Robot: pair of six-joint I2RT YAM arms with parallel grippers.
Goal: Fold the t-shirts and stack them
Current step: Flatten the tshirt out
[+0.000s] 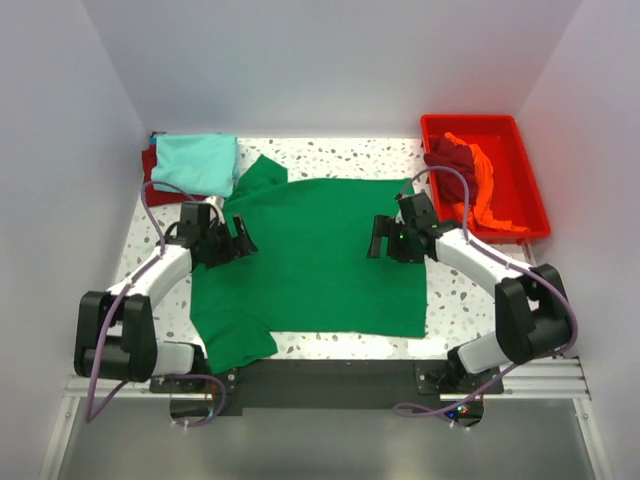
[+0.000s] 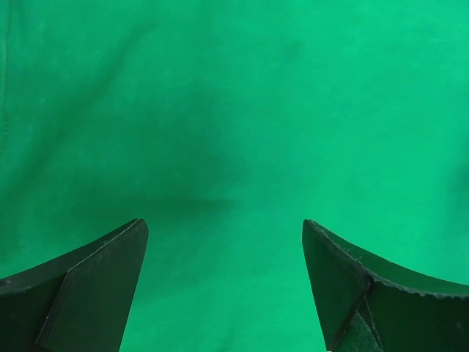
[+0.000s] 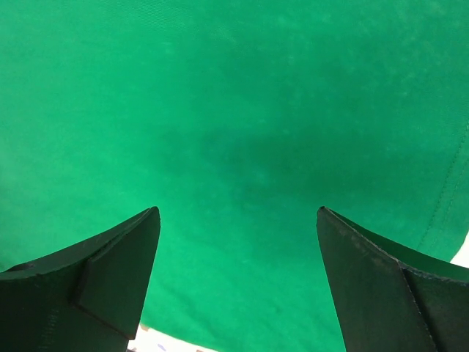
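The green t-shirt (image 1: 320, 265) lies spread across the bench (image 1: 442, 312). The left gripper (image 1: 240, 240) and right gripper (image 1: 379, 241) hang over it, jaws wide apart, empty.

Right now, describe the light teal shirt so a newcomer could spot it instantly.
Go to the speckled table's far left corner, beyond the big green t-shirt spread flat mid-table. The light teal t-shirt lies there folded on a dark red t-shirt; it's the only pale cloth in view.
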